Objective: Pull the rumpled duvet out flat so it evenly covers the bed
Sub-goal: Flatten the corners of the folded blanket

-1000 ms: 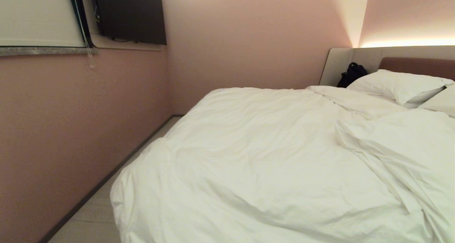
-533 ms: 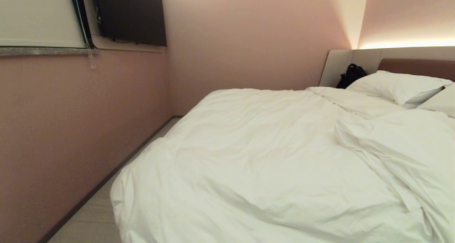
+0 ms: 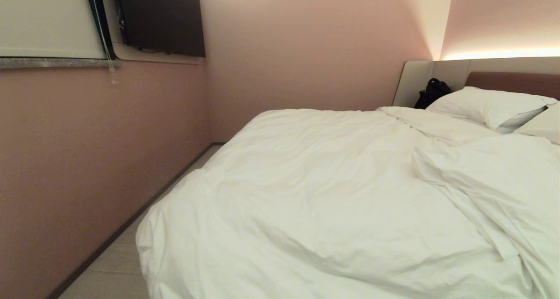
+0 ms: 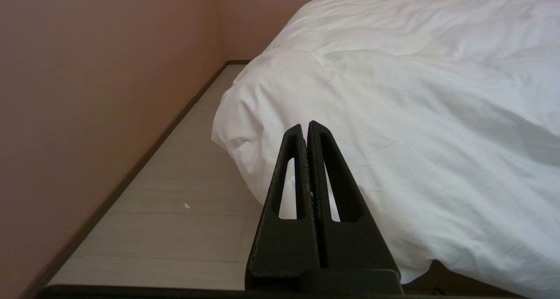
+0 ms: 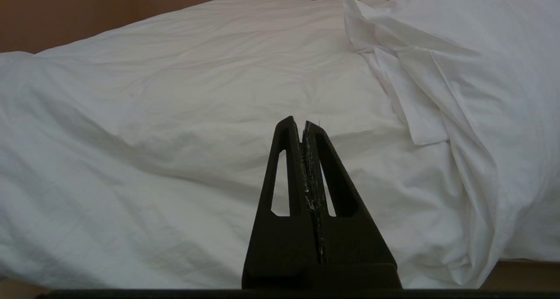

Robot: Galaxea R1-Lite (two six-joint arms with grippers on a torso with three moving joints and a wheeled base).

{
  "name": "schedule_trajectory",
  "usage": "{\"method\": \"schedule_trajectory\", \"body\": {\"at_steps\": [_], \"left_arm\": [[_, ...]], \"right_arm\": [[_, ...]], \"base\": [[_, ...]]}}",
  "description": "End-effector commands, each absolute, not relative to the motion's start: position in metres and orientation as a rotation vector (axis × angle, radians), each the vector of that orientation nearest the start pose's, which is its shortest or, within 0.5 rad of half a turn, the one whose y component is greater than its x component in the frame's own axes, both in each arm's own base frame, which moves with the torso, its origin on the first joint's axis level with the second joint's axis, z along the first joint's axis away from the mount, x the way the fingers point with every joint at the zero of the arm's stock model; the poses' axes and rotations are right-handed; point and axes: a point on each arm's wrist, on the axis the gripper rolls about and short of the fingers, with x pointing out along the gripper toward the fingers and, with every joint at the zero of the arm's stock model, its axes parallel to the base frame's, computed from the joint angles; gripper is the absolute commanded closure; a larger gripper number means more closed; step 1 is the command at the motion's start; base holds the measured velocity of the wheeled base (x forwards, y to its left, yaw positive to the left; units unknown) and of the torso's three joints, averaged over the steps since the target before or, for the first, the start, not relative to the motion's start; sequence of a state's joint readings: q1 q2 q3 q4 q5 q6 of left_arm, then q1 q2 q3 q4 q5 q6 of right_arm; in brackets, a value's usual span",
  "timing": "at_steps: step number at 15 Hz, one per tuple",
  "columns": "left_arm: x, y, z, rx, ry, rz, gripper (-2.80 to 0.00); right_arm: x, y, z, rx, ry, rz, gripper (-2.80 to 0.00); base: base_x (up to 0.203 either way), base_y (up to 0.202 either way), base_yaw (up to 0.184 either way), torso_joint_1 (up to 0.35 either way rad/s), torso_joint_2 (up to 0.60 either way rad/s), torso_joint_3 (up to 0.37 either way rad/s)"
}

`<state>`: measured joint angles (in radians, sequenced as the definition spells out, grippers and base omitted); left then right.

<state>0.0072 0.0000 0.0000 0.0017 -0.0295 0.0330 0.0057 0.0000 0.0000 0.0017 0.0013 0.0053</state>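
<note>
Two grippers face you, and neither holds anything: the left gripper [image 4: 305,126] has its jaws pressed together, empty, aimed at the near corner of the duvet [image 3: 332,194], which bulges over the floor [image 4: 183,189]; the right gripper [image 5: 302,123] is likewise clenched on nothing, aimed at the duvet's middle and apart from it. In the head view you see neither arm. The duvet fills that view from about 6 o'clock up past centre, spread wrinkled across the bed [image 3: 512,78], with a bunched, folded ridge running from about 3 o'clock down toward 5 o'clock. At 2 o'clock you have the pillows [image 3: 485,104] against the headboard, and a dark bag [image 3: 433,91] just beside them. The pink wall [image 3: 87,159] takes the 9 o'clock side, with a dark screen [image 3: 159,19] at 11 o'clock.
</note>
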Motion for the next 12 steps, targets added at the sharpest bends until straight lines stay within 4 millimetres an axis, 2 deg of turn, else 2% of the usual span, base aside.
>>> {"method": "schedule_trajectory", "body": {"at_steps": [1, 12], "left_arm": [[-0.0228, -0.0008, 0.0753, 0.034, 0.001, -0.021, 0.00], [-0.0228, -0.0008, 0.0752, 0.035, 0.003, -0.022, 0.00]], "right_arm": [[-0.0228, -0.0001, 0.0753, 0.005, 0.002, 0.008, 0.00], [-0.0228, -0.0001, 0.0753, 0.005, 0.002, 0.008, 0.00]], "base": [[0.000, 0.000, 0.000, 0.000, 0.00, 0.000], [0.000, 0.000, 0.000, 0.000, 0.00, 0.000]]}}
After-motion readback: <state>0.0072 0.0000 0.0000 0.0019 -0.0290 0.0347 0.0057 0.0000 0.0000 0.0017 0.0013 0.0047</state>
